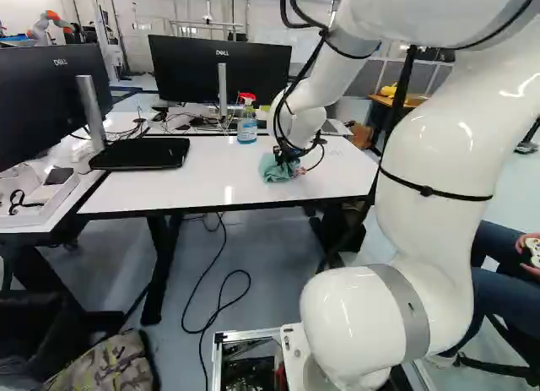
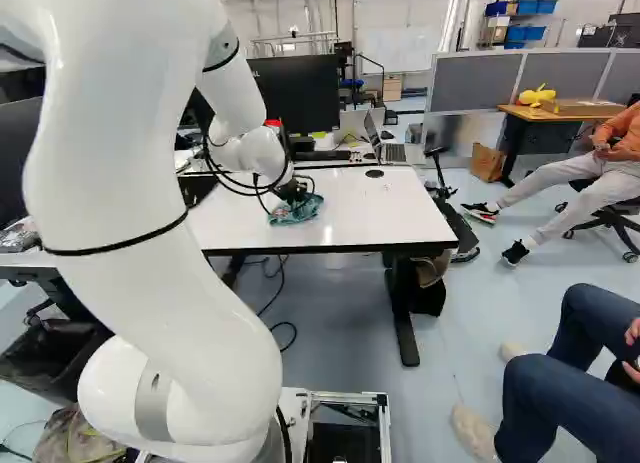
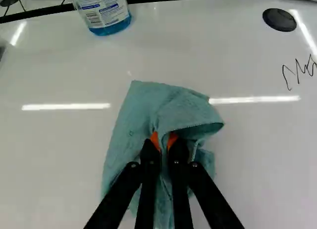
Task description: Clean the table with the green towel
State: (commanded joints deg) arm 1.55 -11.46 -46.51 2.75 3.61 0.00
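1. We log the gripper (image 1: 285, 158) over the white table (image 1: 169, 192), reaching down to the tabletop. Clock bearings here run from the gripper; in the wrist view, twelve is straight ahead of it.
2. Jaws: in the wrist view we read them as pinching a fold of the towel (image 3: 178, 108), an orange pad (image 3: 155, 140) on each side of the cloth.
3. Towel, blue-green: rumpled on the table beneath the gripper. We note one corner reaching toward eleven, a folded-over flap between two and three, and a loose spread toward eight.
4. Spray bottle (image 3: 110, 14), blue liquid inside, red trigger in the left base view: upright on the table at eleven, apart from the towel.
5. Round black cap (image 3: 280, 20): set in the tabletop between one and two. Pen scribble (image 3: 299, 70) on the white surface at two, nearer us than the cap.
6. Left base view: flat black slab (image 1: 139, 154) on the table at nine; dark monitor (image 1: 194, 74) at eleven, behind the bottle; black cable (image 1: 207, 323) on the floor at seven.
7. Right base view: open laptop (image 2: 393, 152) at two, beyond the cap.
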